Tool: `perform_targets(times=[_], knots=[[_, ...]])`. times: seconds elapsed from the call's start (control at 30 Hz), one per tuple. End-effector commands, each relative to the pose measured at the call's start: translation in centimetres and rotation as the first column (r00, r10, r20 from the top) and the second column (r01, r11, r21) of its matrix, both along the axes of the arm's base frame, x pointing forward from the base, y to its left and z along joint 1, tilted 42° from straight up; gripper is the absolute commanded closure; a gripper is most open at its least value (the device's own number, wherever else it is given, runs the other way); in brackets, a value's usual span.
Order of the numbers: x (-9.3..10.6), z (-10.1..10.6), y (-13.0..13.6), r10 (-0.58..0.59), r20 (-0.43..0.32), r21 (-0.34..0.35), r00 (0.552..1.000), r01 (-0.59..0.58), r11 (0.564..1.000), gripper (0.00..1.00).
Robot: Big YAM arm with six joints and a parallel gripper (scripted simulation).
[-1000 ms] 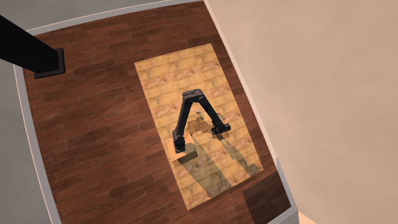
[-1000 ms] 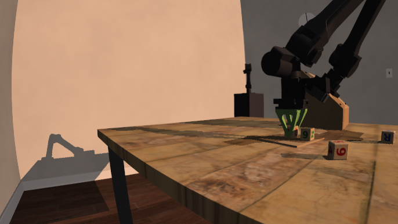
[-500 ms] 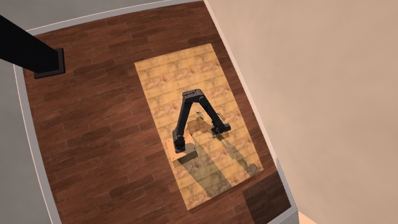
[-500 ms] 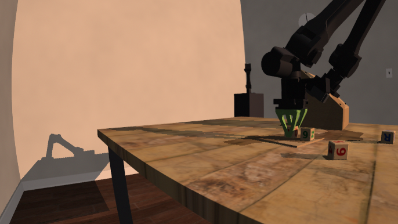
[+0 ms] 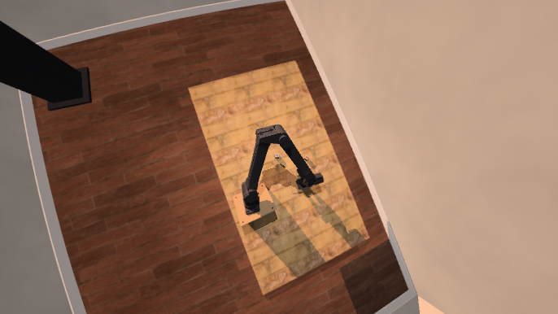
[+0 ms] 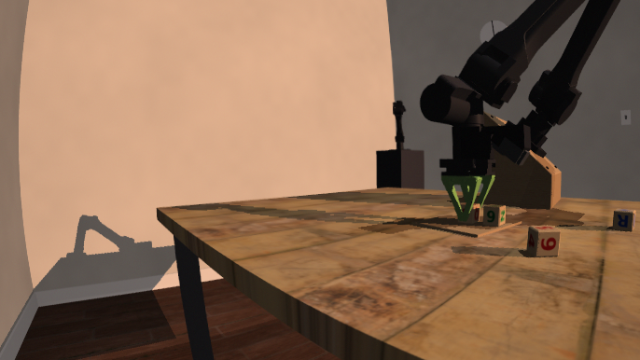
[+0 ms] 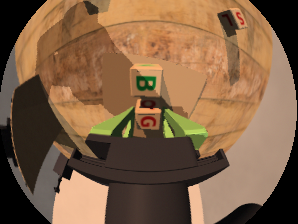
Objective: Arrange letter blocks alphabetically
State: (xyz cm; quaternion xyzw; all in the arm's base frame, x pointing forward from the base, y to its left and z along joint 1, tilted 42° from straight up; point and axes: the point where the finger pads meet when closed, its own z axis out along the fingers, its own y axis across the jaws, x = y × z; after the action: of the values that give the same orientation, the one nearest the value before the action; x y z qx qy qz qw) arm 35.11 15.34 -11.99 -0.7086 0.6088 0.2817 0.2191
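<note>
The gripper (image 6: 463,219) (image 7: 149,111) has its green fingertips down at mat level, slightly open around the red-lettered G block (image 7: 148,121) (image 6: 476,213), with narrow gaps beside it. This block stands on the thin brown mat (image 7: 186,82) (image 6: 500,228). The green-lettered B block (image 7: 146,82) (image 6: 493,215) stands close beside it on the mat, B on top. The S block (image 7: 240,19) (image 6: 549,242) (image 5: 307,158) lies off the mat, with a red S on top. A block with a blue R on its side (image 6: 622,220) (image 5: 276,155) is also off the mat; its top is not readable.
The arm's wooden base block (image 6: 527,182) (image 5: 266,220) stands at one long edge of the wooden table (image 5: 244,102) (image 6: 420,289). The arm arches over the blocks, and its shadow falls across part of the mat. The S and R blocks stand well apart.
</note>
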Motion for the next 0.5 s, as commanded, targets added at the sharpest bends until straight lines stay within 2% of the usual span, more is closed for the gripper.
perform_targets(times=[0.0, 0.07, 0.33, 0.37, 0.47], knots=[[0.57, -0.2, 0.48, 0.001, 0.005, 0.004, 1.0, -0.001, 1.0, 0.58], [0.57, -0.2, 0.48, 0.001, 0.005, 0.004, 1.0, -0.001, 1.0, 0.54], [0.57, -0.2, 0.48, 0.001, 0.005, 0.004, 1.0, -0.001, 1.0, 0.54], [0.57, -0.2, 0.48, 0.001, 0.005, 0.004, 1.0, -0.001, 1.0, 0.43], [0.57, -0.2, 0.48, 0.001, 0.005, 0.004, 1.0, -0.001, 1.0, 0.43]])
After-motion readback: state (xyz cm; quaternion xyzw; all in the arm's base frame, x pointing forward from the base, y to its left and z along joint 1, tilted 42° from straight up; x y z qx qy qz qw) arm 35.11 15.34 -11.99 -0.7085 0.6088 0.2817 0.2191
